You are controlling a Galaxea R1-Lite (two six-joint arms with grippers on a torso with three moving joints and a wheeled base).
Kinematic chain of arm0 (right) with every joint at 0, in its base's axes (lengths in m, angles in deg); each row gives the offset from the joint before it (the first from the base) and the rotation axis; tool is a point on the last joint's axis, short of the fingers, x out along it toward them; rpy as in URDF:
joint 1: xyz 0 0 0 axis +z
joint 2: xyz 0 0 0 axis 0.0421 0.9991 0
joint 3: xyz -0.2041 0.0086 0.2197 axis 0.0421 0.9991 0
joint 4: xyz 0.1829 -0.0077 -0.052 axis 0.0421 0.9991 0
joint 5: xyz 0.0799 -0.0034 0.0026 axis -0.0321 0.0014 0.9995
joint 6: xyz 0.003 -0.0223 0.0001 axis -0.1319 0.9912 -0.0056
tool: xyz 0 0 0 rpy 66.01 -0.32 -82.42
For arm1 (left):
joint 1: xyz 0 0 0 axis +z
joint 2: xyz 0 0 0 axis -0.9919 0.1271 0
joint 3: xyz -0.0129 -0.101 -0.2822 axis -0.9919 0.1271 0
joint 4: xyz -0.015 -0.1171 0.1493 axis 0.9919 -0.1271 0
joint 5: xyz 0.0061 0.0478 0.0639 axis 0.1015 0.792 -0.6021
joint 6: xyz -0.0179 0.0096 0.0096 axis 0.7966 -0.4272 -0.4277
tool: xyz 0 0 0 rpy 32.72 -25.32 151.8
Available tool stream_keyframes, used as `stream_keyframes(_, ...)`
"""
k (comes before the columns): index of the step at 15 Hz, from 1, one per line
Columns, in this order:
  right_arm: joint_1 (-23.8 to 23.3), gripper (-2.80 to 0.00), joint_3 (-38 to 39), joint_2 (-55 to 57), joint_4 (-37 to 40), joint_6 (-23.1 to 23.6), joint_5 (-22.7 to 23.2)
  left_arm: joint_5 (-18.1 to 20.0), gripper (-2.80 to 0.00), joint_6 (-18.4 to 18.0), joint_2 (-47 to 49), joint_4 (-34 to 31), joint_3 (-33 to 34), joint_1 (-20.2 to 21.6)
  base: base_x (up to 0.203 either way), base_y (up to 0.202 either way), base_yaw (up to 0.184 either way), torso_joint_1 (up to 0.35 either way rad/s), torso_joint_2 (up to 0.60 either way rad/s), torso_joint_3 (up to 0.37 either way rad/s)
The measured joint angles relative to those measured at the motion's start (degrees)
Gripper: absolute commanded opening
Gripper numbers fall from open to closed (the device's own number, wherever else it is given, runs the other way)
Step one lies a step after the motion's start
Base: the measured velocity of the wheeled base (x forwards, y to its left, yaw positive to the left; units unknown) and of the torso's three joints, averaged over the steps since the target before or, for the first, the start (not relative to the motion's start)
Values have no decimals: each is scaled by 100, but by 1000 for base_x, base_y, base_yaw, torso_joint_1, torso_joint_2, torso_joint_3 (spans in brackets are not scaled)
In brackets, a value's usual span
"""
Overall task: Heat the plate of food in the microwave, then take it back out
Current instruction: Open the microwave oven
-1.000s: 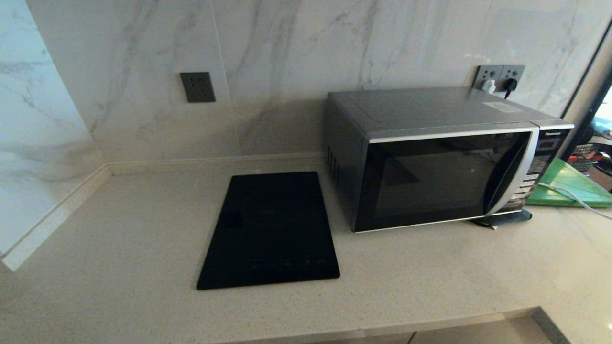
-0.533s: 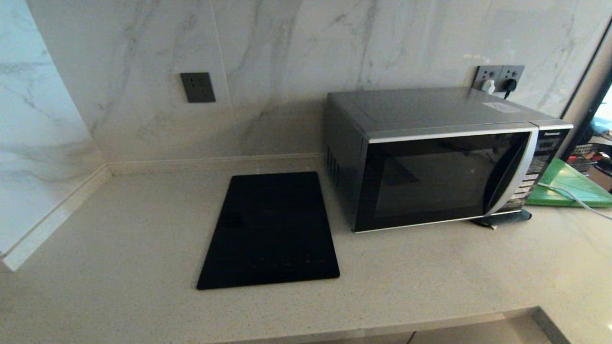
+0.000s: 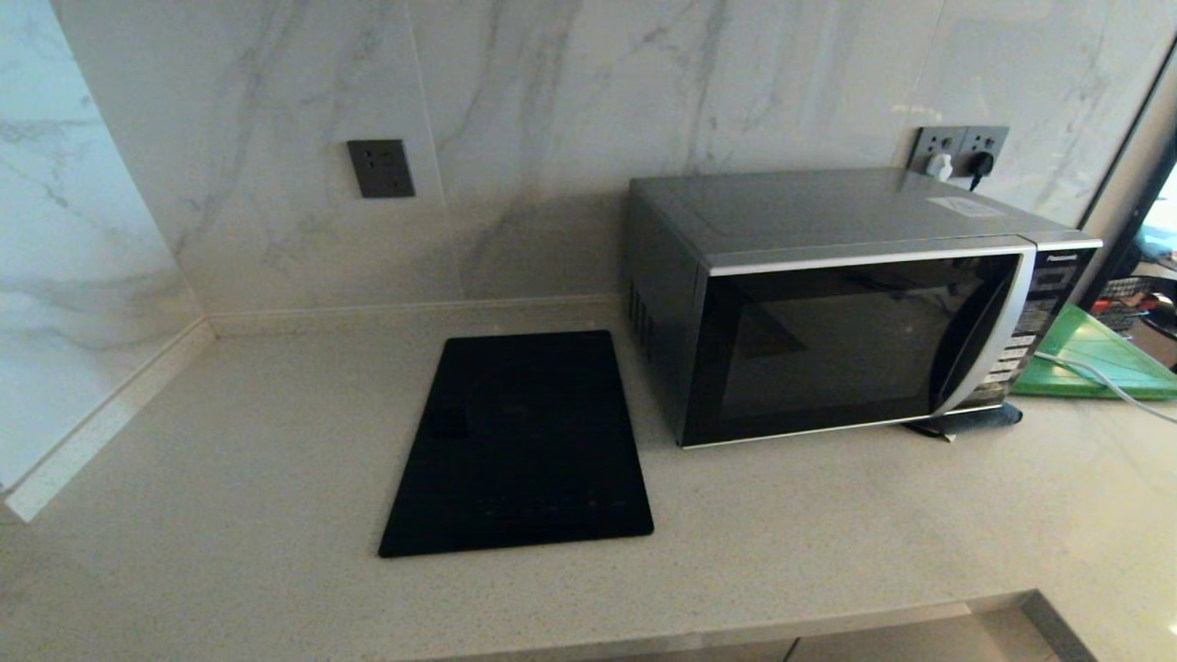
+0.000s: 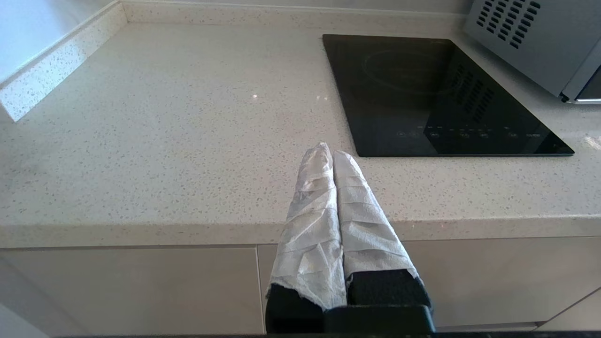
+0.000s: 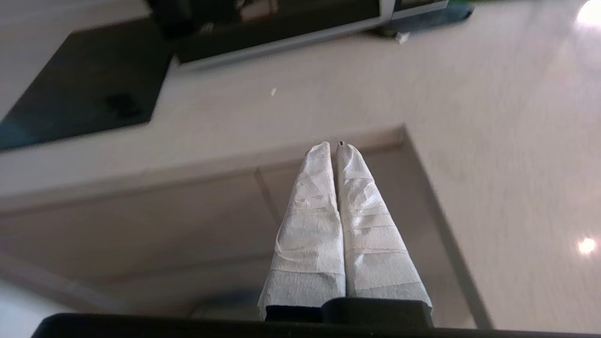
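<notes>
Wrist views, both arms low, jaws closed

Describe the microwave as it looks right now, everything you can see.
The microwave is a silver-grey box with a dark glass door, shut, a curved silver handle strip and a button panel on its right. It stands upright on the counter against the wall, beside the black cooktop. No plate shows.
</notes>
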Motion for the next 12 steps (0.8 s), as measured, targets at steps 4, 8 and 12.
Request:
stream_keyframes(4,0,-280,1555,-9,-1964,363,-253,0,-280,0,0,2,0,0,0,0,0,0,0,0)
stream_keyframes(8,0,-280,2524,-9,-3524,858,-224,0,-280,-1,0,2,0,0,0,0,0,0,0,0)
stream_keyframes(12,0,-280,2647,-9,-3190,705,-34,0,-280,2,0,2,0,0,0,0,0,0,0,0)
